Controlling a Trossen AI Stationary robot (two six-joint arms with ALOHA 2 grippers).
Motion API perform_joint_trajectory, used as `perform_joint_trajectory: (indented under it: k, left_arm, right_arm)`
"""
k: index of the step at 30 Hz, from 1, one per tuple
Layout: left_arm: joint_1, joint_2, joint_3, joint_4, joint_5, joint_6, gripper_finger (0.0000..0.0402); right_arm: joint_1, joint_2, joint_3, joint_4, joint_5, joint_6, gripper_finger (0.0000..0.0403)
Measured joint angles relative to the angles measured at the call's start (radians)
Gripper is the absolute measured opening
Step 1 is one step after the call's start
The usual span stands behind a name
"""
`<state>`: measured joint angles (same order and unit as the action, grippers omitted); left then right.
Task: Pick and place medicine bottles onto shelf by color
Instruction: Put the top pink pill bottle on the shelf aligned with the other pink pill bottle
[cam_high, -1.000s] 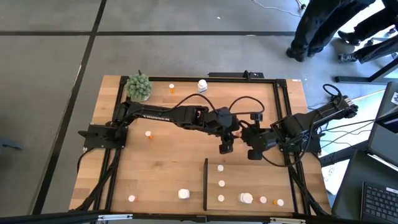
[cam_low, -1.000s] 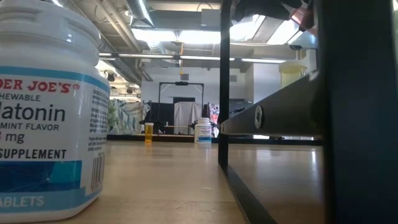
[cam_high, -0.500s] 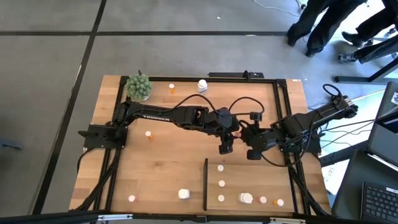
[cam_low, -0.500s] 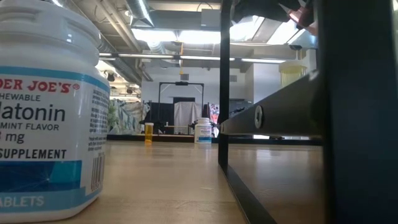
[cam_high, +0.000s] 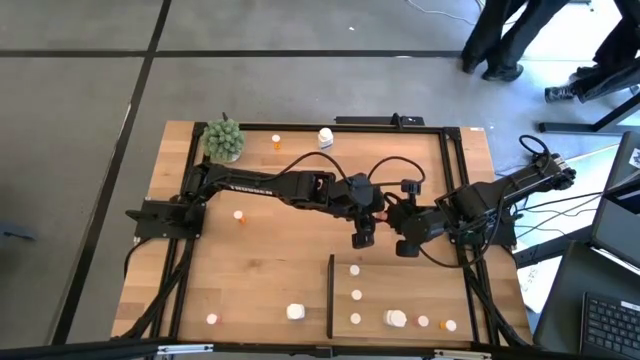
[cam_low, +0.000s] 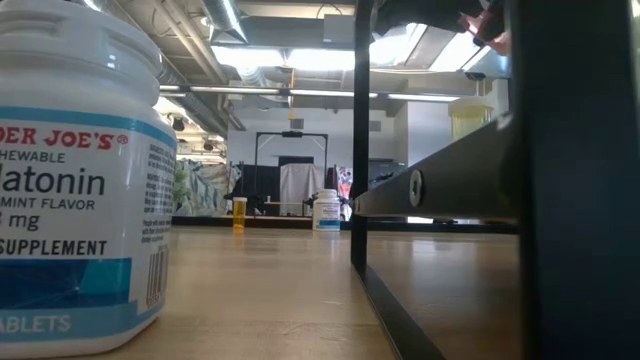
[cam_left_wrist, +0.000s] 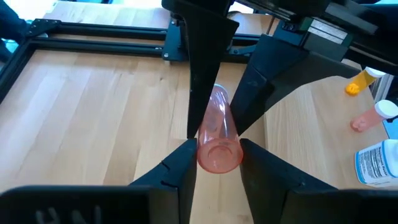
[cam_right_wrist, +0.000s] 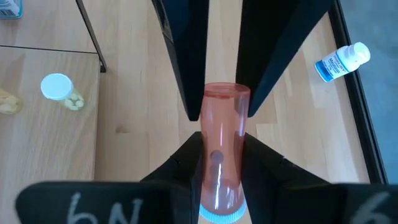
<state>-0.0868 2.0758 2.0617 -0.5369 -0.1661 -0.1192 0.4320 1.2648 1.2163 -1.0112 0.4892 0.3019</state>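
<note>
One pink-red see-through medicine bottle (cam_left_wrist: 217, 134) hangs in the air over the table's middle, between my two grippers. My left gripper (cam_left_wrist: 219, 163) comes from the table's left and is shut on its bottom end. My right gripper (cam_right_wrist: 221, 163) comes from the right and is shut on its capped end. In the high view the two meet at the bottle (cam_high: 383, 214). The shelf (cam_high: 400, 295) lies flat at the near right, a black strip (cam_high: 330, 295) along its left side. Several small white bottles (cam_high: 357, 295) and orange bottles (cam_high: 450, 325) stand on it. My left gripper pinches the bottle's closed bottom end (cam_left_wrist: 211, 163) between its two fingers. The fingers slant down from the table's left and lie along the bottle. The bottle is lifted clear of the table. My right gripper pinches the same bottle near its capped end (cam_right_wrist: 219, 180) between its two fingers, and the cap's rim (cam_right_wrist: 221, 216) reaches back between them. The fingers slant down from the table's right, along the bottle.
More bottles stand on the bare tabletop: a chunky white one (cam_high: 295, 312), small ones (cam_high: 212, 319) (cam_high: 238, 215), an orange one (cam_high: 276, 141) and a white one (cam_high: 325, 137) at the far edge. A green spiky plant ball (cam_high: 224, 140) sits far left. A person's legs (cam_high: 500, 40) show beyond the table.
</note>
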Motion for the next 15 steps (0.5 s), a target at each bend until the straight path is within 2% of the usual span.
perform_joint_trajectory:
  k: [6,15]
  left_arm:
    - [-0.005,0.000,0.000,0.000,-0.005,0.023,0.0072]
    - [-0.006,0.000,0.000,-0.001,-0.001,0.024,0.0073]
  right_arm:
    - [0.000,0.000,0.000,-0.003,0.004,0.004,0.0086]
    - [-0.018,0.000,0.000,-0.001,-0.025,0.025,0.0089]
